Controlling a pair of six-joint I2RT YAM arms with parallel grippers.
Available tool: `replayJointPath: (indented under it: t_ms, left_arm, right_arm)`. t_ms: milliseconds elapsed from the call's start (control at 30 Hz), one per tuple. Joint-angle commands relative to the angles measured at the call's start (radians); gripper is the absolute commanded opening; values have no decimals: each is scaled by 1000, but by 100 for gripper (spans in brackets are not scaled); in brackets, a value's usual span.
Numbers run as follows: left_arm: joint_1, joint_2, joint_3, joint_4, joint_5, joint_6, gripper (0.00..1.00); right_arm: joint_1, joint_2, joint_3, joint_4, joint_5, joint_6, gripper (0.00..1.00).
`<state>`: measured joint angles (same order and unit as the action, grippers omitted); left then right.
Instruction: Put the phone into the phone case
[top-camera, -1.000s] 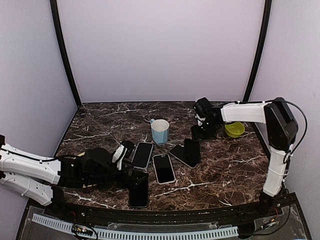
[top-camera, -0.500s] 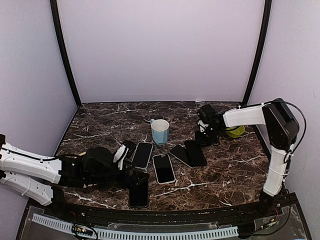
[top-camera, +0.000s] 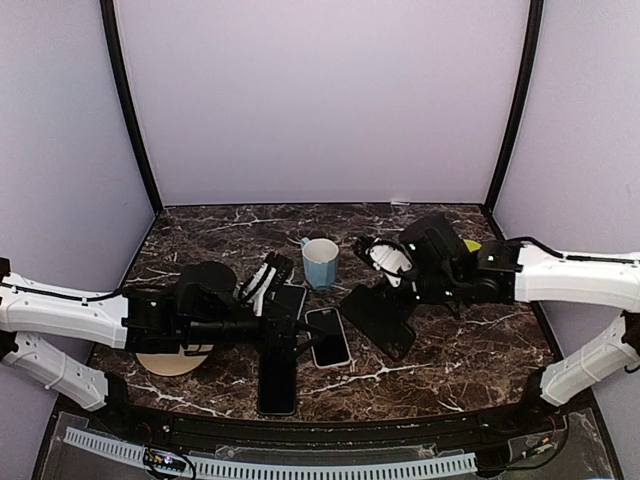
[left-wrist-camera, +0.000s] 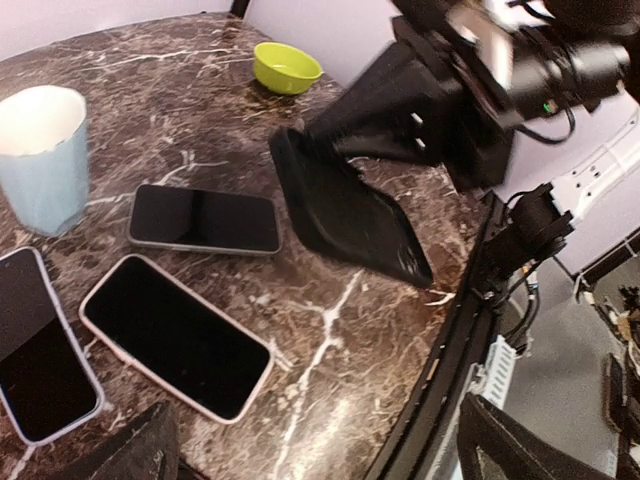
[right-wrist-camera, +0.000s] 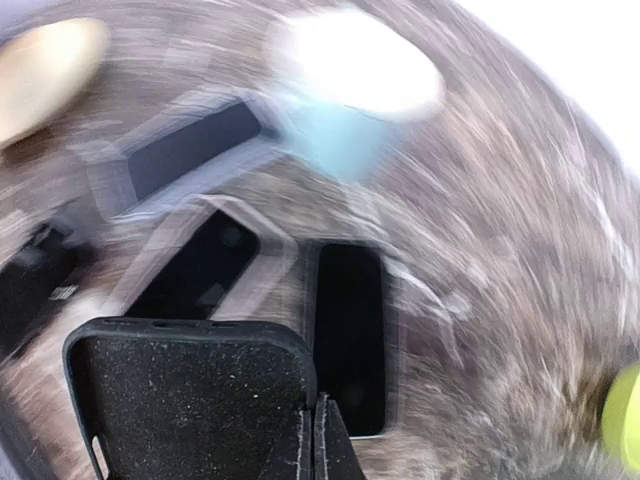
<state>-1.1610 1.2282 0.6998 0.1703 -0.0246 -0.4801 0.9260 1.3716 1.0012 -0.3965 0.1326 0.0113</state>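
Nothing legible in any view. The phones (left-wrist-camera: 203, 220) on the counter (left-wrist-camera: 330, 330) all have dark screens with no logo showing. The case (left-wrist-camera: 350, 215), cup (left-wrist-camera: 40, 155) and bowl (left-wrist-camera: 287, 67) are plain. The right wrist view is too motion-blurred to read anything.
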Motion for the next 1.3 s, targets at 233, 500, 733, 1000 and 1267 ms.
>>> replayJointPath:
  t_ms: [233,500,733,1000,1267]
  left_arm:
    - [8,120,98,100,379,-61,99]
    - [7,95,74,185,366,-68,99]
    - [7,141,110,197,400,-39,42]
    - [8,35,10,366,288,-35,0]
    - [-13,-36,-148,810,259,15,0]
  right_arm:
    - [437,-109,53,26,404,-220,0]
    - [493,-92,110,12,409,-287,0]
    - [551,-61,143,27,389,-289,0]
    - [410,-209,70,94,177,1,74]
    - [274,-489,-311,558,-186,315,96]
